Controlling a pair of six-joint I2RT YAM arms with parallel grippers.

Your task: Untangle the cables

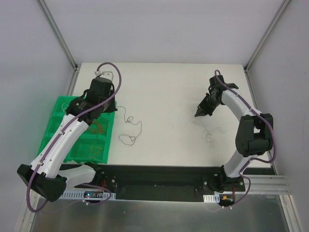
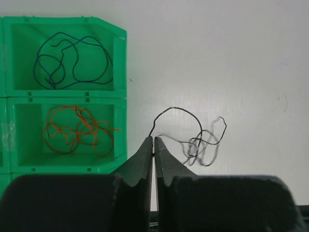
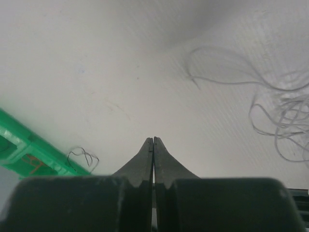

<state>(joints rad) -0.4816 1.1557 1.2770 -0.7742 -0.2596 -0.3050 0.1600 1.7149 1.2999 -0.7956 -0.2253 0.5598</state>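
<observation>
1. At the left fingertips: the left gripper (image 2: 153, 141) is pressed fully together, with the end of the black cable (image 2: 175, 108) pinched at its very tip. The hold is on a hair-thin strand at the extreme edge of the pads and is judged liable to slip under any pull.
2. Just beyond the tips, the black cable arcs up and runs down into a cluster of loops lying on the table (image 2: 231, 58). Risk: a fast, straight pull would draw those loops tight rather than open them, or drag the whole clump along.
3. Beside the gripper, the green bin (image 2: 67, 94) holds an orange cable (image 2: 79, 128) in the compartment nearer the gripper and a blue cable (image 2: 73, 67) in the one beyond, each kept separate. Risk: carrying the black strand across these could drop it among them and make a fresh tangle. The trailing loops could also catch on the bin wall.
4. On the right side, the right gripper (image 3: 153, 141) is closed with nothing between its fingers, held above the table. The white cables (image 3: 282, 121) lie loose to one side of it, well apart from the black one. Risk: pale strands on a pale surface are hard to pick out. A grasp may miss them or take several at once.
5. Nothing steadies the black loops. One-sided pulling is judged the likeliest cause of failure.
</observation>
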